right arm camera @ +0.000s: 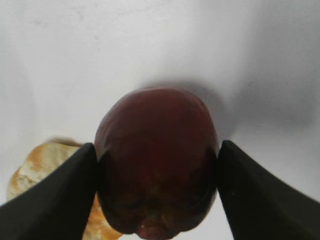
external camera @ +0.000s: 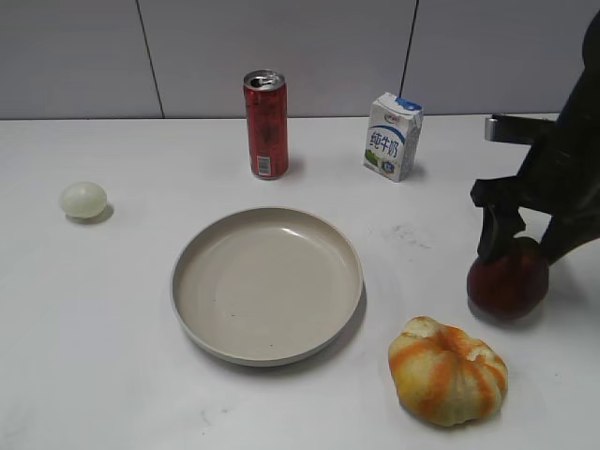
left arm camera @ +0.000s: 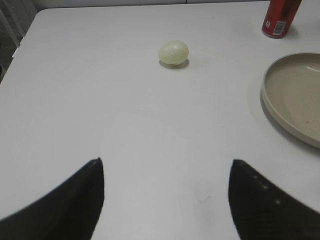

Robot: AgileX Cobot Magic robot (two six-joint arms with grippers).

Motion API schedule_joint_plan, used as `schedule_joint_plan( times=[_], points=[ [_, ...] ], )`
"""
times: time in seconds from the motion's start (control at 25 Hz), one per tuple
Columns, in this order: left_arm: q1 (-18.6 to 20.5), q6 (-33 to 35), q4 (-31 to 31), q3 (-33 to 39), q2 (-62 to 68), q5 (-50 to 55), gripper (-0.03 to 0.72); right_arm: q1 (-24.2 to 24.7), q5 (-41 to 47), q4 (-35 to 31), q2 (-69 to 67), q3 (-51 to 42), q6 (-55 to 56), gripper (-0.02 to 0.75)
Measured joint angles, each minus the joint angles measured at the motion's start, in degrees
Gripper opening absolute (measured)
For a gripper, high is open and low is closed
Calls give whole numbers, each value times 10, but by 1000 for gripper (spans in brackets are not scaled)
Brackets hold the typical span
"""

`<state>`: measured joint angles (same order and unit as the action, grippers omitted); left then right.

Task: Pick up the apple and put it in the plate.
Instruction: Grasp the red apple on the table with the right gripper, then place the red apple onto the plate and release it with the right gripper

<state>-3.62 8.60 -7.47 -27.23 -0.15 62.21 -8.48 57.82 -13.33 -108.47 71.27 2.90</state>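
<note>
Apple (external camera: 508, 278): just off the surface (external camera: 112, 309) at the right, well apart from the plate, between the right jaws.
Right gripper (right arm camera: 156, 165): jaws pressed to both sides of the apple, grasping it.
Pumpkin (external camera: 448, 369): just beside the apple, toward the front.
Plate (external camera: 267, 284): at the middle, bare.
Can (external camera: 266, 125), carton (external camera: 392, 136): upright behind the plate.
Egg (external camera: 83, 200): far left.
Left gripper (left arm camera: 165, 192): jaws spread wide, holding nothing, above the surface near the egg.
</note>
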Motion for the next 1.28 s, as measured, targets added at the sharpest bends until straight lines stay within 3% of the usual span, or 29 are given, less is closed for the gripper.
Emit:
schedule_joint_plan(
  times=[0.12,0.44,0.6,0.76,1.0,1.28],
  points=[
    [0,0,0,0,0,0,589,-44,13,1,6,50,0,528],
    [0,0,0,0,0,0,589,-231,3,7,0,171,20,528],
    [0,0,0,0,0,0,589,-293,-10,8,-37,203,24,528],
    [0,0,0,0,0,0,589,-324,-15,9,-96,230,25,526],
    [0,0,0,0,0,0,589,-330,-18,17,-154,244,27,526],
    [0,0,0,0,0,0,589,-330,-12,29,-156,259,28,606]
  ],
)
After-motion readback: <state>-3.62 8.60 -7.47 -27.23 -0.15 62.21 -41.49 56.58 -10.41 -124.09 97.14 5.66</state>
